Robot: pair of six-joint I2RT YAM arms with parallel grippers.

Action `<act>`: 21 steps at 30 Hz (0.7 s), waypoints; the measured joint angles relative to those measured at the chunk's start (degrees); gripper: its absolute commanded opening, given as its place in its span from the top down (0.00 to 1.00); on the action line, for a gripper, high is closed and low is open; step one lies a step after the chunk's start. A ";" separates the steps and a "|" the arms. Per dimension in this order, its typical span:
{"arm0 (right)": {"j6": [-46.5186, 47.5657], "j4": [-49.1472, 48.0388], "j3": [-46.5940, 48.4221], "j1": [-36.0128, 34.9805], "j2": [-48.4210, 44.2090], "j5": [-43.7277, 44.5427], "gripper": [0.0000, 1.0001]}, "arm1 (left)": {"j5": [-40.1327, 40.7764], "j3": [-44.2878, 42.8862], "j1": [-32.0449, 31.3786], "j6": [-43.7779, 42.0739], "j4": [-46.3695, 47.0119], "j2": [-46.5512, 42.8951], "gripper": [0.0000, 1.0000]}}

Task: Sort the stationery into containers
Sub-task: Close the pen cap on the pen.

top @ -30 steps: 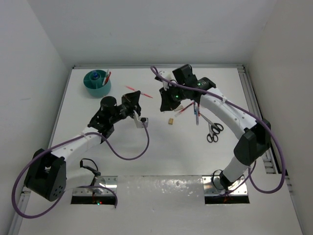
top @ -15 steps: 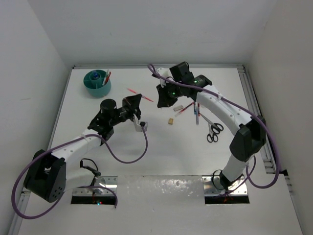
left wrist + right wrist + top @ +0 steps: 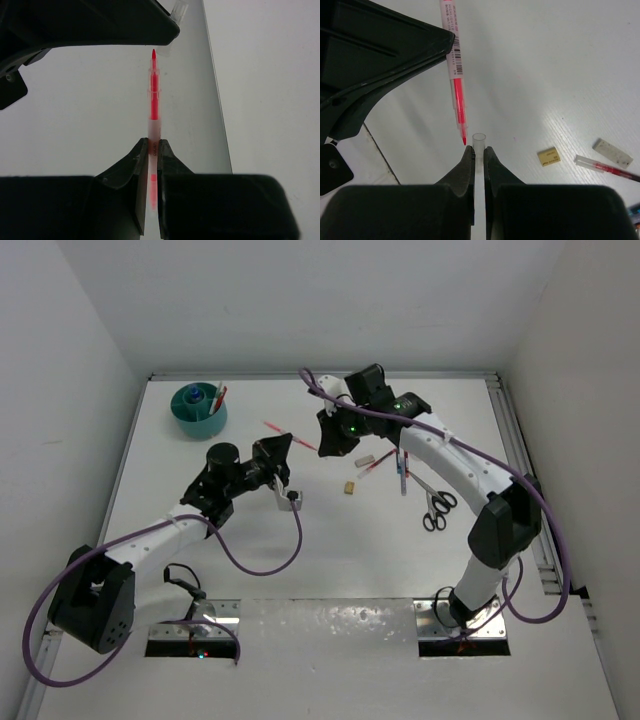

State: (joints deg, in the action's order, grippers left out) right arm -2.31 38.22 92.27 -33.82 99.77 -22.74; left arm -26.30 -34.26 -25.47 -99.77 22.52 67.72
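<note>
Left gripper (image 3: 154,150) clamps a thin red plastic pen (image 3: 154,95), right gripper (image 3: 479,152) pinches a small clear tube-shaped cap (image 3: 479,138) beside its tip.

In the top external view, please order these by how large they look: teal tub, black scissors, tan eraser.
1. teal tub, largest in area.
2. black scissors, nearly as long but far thinner.
3. tan eraser, clearly smallest.

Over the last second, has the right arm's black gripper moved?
Yes. The right gripper has shifted left and farther back, away from the small tan eraser block, which lies where it was.
</note>
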 measured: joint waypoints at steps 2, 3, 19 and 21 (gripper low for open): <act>0.07 0.00 0.00 -0.09 0.00 -0.02 1.00 | 0.26 0.00 0.00 -0.04 0.00 0.00 1.00; 0.20 0.00 -0.02 -0.13 0.00 -0.04 1.00 | 0.44 0.00 0.00 -0.04 0.00 0.00 1.00; 0.85 0.98 -0.15 -1.73 -0.33 1.57 1.00 | 1.36 0.00 0.00 -0.52 0.39 0.15 1.00; 1.42 1.14 -0.15 -1.73 -0.68 1.84 1.00 | 1.33 0.11 0.00 -0.52 0.39 0.15 1.00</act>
State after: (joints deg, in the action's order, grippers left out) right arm -0.89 39.35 92.12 -35.55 99.09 -20.91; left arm -24.97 -34.15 -25.47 -100.29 22.92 67.88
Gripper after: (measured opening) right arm 0.023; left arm 0.062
